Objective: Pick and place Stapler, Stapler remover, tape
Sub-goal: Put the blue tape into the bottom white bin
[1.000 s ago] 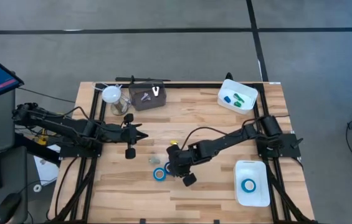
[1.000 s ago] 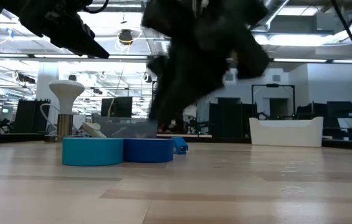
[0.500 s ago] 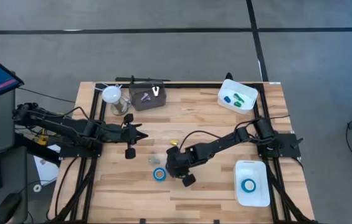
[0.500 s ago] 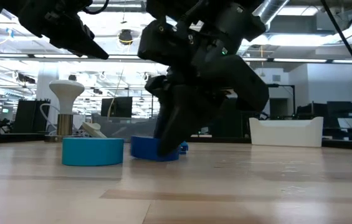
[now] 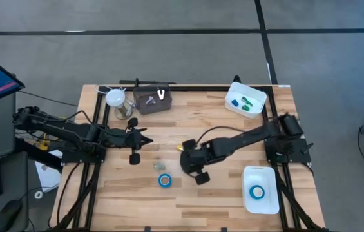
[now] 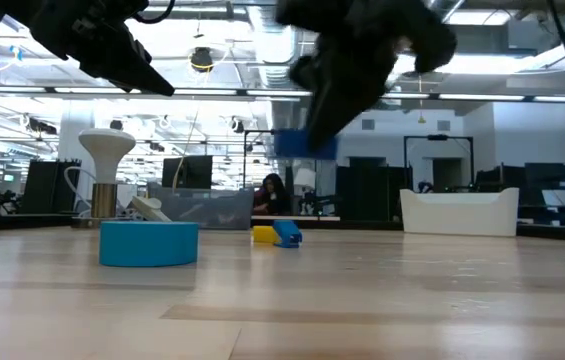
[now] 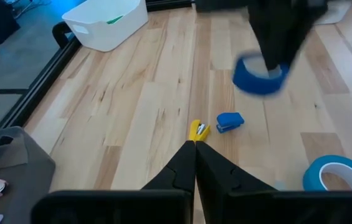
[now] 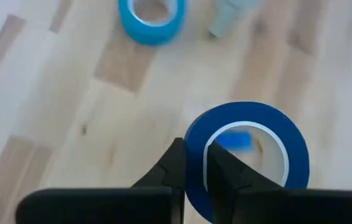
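My right claw (image 8: pixel 194 171) is pinching the wall of a dark blue tape roll (image 8: pixel 247 158), one finger outside the ring and one inside it. The roll hangs in the air above the desk (image 5: pixel 220 193), not touching the wood. From the low camera it shows up high, under my right arm (image 6: pixel 307 143).

A lighter blue tape roll (image 5: pixel 165 180) lies flat on the desk, near my right claw (image 5: pixel 192 169) but apart from it. A third tape roll (image 5: pixel 257 191) sits in the white bin (image 5: pixel 261 207) near the desk's right edge.

My left claw (image 7: pixel 194 152) is pressed together and holds nothing. It waits over the left side of the desk.
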`<action>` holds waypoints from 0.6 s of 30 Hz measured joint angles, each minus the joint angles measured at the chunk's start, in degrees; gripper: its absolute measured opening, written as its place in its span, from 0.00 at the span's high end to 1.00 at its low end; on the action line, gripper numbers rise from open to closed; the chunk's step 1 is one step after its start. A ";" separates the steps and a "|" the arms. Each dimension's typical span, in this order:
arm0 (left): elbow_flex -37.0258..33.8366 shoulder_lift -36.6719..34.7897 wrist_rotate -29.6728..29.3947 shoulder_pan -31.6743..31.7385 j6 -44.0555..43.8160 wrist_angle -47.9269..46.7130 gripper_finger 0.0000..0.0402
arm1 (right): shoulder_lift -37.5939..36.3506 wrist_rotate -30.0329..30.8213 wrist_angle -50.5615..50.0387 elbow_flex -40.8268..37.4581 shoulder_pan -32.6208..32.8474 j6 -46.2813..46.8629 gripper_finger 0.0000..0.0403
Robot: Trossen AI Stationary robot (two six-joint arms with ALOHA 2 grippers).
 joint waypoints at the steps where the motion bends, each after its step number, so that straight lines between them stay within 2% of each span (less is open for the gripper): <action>1: 0.00 0.00 0.00 0.00 -0.02 0.02 0.99 | -1.57 1.17 -2.34 -0.02 0.00 1.43 0.94; 9: 0.00 0.00 0.00 -0.02 -0.02 0.00 0.99 | -11.40 11.69 -17.89 -2.01 3.42 19.37 0.94; 18: -0.02 0.00 -0.02 -0.01 0.14 -0.04 0.99 | -22.32 13.46 -22.94 -15.24 13.48 48.48 0.94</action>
